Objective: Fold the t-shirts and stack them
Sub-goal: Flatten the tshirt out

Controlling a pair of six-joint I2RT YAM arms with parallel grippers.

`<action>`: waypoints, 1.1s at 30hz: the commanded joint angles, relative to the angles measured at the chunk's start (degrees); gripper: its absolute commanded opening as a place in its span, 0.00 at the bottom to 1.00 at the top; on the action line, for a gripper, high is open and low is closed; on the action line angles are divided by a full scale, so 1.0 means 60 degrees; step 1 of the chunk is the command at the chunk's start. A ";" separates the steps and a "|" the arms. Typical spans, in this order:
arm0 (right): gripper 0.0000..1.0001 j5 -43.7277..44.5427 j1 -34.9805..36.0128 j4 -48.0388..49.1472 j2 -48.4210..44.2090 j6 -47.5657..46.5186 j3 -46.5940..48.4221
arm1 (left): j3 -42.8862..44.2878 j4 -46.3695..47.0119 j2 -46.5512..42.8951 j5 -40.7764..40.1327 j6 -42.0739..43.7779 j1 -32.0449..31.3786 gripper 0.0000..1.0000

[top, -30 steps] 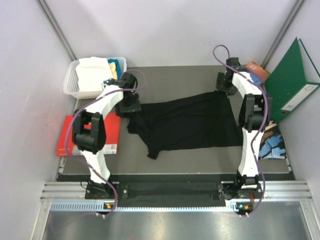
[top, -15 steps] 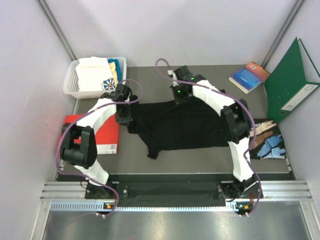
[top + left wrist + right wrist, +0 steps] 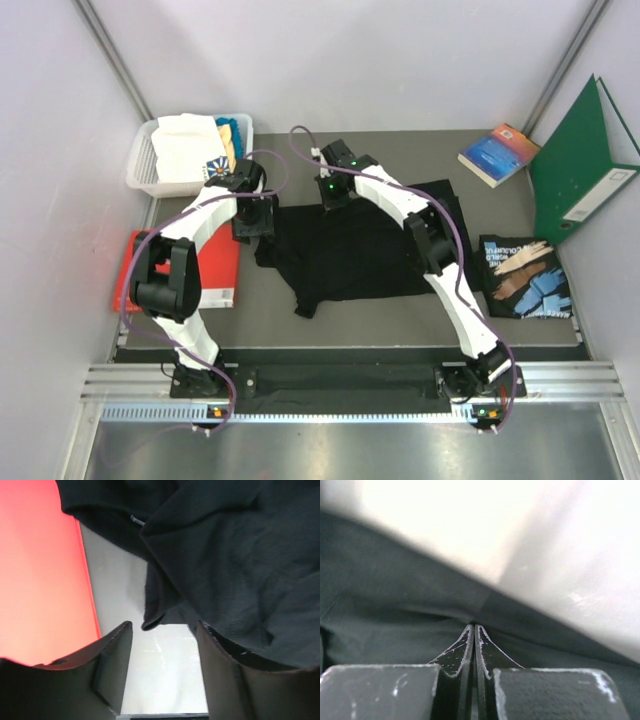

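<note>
T-shirt (image 3: 350,255) on table (image 3: 400,150), basket (image 3: 140,160) at far left

Left gripper (image 3: 162,630) low with jaws apart, right gripper (image 3: 474,627) pinched closed, right arm (image 3: 400,205) stretched leftward toward it

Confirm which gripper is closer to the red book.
Left. The left gripper hovers at the left edge of the black t-shirt, just right of the red book; the right gripper is farther right, at the shirt's far edge.
</note>
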 commanded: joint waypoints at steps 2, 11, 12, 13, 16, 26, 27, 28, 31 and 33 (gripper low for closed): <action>0.00 0.0775 -0.0922 0.0368 0.0313 0.0951 0.0331 | 0.0399 0.0118 -0.0400 0.0565 0.0182 0.0038 0.68; 0.00 0.1405 -0.2476 0.0954 0.0474 0.1773 0.0126 | -0.0070 0.0119 -0.0473 0.1022 0.0490 0.0038 0.65; 0.00 0.1450 -0.2622 0.0998 0.0460 0.1730 0.0126 | -0.0128 0.0089 -0.0459 0.0906 0.0548 0.0038 0.64; 0.00 0.1494 -0.2696 0.1027 0.0460 0.1700 0.0126 | -0.0143 0.0074 -0.0415 0.0832 0.0578 0.0038 0.64; 0.00 0.1231 -0.2872 0.1174 0.0314 0.1583 0.0024 | -0.0260 0.0190 -0.0298 0.0627 0.0622 0.0038 0.64; 0.00 -0.0380 -0.2405 0.1366 -0.1573 0.0429 -0.1266 | -0.0249 0.0748 0.0962 0.0407 0.0402 0.0038 0.00; 0.00 -0.0395 -0.2273 0.1132 -0.1721 0.0252 -0.1324 | -0.0057 0.0646 0.0977 0.0407 0.0431 0.0038 0.00; 0.00 -0.0381 -0.2141 0.0985 -0.1897 0.0076 -0.1426 | 0.0148 0.0544 0.0962 0.0407 0.0475 0.0038 0.00; 0.00 -0.0410 -0.1526 0.0559 -0.2454 -0.0583 -0.1805 | 0.0910 0.0104 0.0787 -0.0017 0.0563 0.0038 0.00; 0.00 -0.0527 -0.1174 0.0661 -0.2937 -0.0571 -0.2231 | 0.1218 -0.0145 0.0670 -0.0076 0.0607 0.0038 0.00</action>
